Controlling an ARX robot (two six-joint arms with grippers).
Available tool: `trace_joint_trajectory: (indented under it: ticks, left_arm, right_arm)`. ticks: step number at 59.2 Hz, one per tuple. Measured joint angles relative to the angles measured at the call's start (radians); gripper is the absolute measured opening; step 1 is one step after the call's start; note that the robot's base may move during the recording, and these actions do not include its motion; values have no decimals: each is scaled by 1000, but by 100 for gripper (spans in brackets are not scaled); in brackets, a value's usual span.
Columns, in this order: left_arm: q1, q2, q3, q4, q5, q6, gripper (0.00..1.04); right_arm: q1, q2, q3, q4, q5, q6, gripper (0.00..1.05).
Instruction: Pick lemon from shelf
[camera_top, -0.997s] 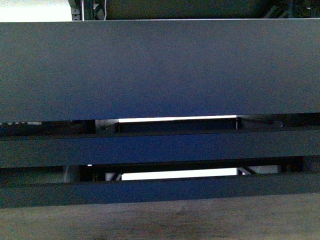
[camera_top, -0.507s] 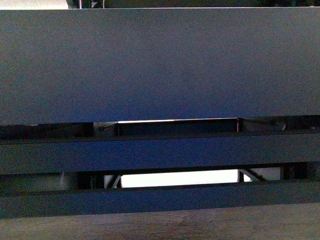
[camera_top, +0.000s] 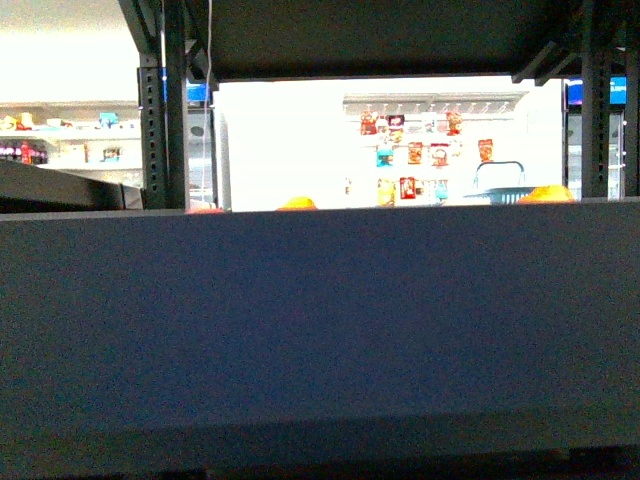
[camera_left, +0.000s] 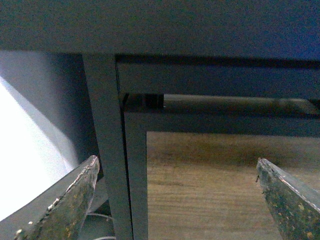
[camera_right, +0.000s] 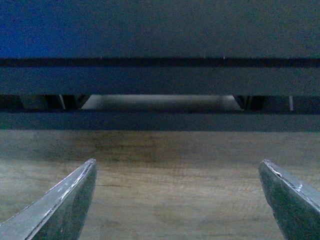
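The shelf's thick black front rim (camera_top: 320, 320) fills the lower half of the front view. Just above it peek two yellow-orange rounded tops (camera_top: 297, 203) (camera_top: 547, 192) and a reddish one (camera_top: 205, 209). I cannot tell which of them is the lemon. Neither arm shows in the front view. In the left wrist view my left gripper (camera_left: 176, 161) is open and holds nothing, low beside a black upright post (camera_left: 107, 150) of the shelf. My right gripper (camera_right: 177, 162) is also open and holds nothing, facing low black shelf rails (camera_right: 160, 75) above a wooden floor (camera_right: 175, 190).
Black uprights (camera_top: 165, 120) (camera_top: 598, 110) and an upper deck (camera_top: 370, 35) frame the tier's opening. Behind it are white wall shelving with bottles (camera_top: 60, 140), hanging packets (camera_top: 410, 150) and a blue basket (camera_top: 500, 180). A bright white surface (camera_left: 30, 165) lies beside the post.
The front view has risen: the thick rim dropped from the upper picture to the lower half, and the tier above it with the rounded tops has come into sight.
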Motion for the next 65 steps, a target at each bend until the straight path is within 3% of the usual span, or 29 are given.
trace_joint_trajectory:
  ticks: [65]
  left_arm:
    - [0, 0, 0, 0, -1, 0, 97]
  right_arm:
    - [0, 0, 0, 0, -1, 0, 97]
